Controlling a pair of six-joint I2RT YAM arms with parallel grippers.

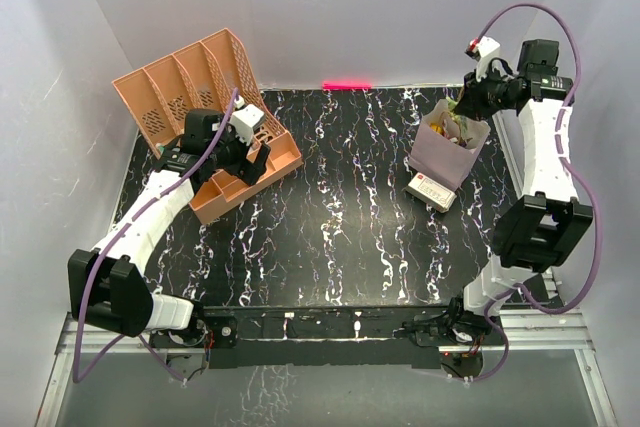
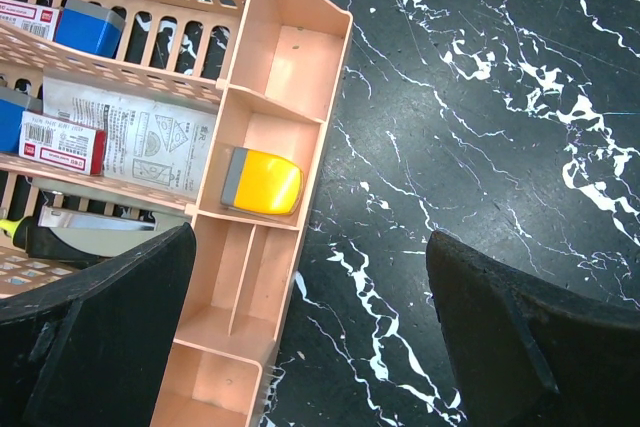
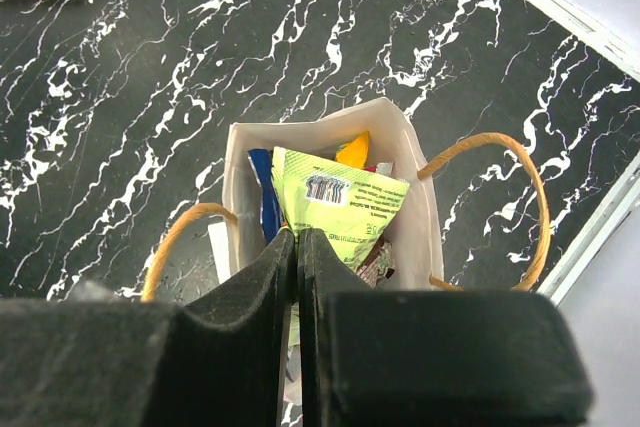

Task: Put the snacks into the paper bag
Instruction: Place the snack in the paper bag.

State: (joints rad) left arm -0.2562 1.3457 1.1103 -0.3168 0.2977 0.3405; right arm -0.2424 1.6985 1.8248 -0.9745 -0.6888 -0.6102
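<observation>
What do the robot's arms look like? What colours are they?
The left arm and right arm look the same: smooth white tubes joined by chunky black joints. A thin purple cable loops along each one. The left pincer and right pincer each have two thick black fingers with a dull, slightly rough surface.

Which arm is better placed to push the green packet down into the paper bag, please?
The right: the right gripper, shut, hangs directly over the paper bag, gripping the protruding green packet. The left gripper is open over the peach organiser, far from the bag.
</observation>
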